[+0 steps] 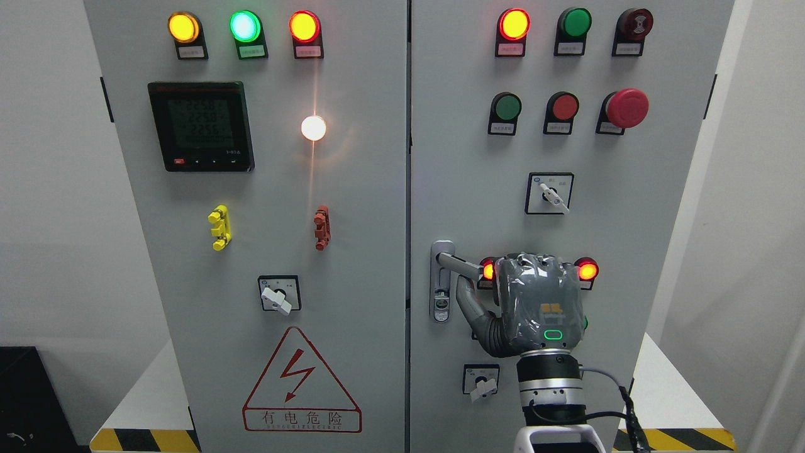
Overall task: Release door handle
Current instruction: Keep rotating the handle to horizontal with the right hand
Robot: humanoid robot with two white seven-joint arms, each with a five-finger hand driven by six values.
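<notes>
Our right hand (534, 302) is curled around the door handle (456, 261), low on the right door (629, 207), thumb under the lever. We judge the risk to be a finger snagging the lever while opening, which would drag the door ajar, or knuckles striking the lit red lamp (587, 270) just beside them.

The meter (201, 126) on the left door (251, 251) is showing three rows of digits that are reading roughly 2258, 2258 and 2256, though blurred. Below, a red triangle warning sign (300, 384) with a lightning bolt is carrying the characters 有电危险. Small labels under the lamps and buttons are staying too small to read.
</notes>
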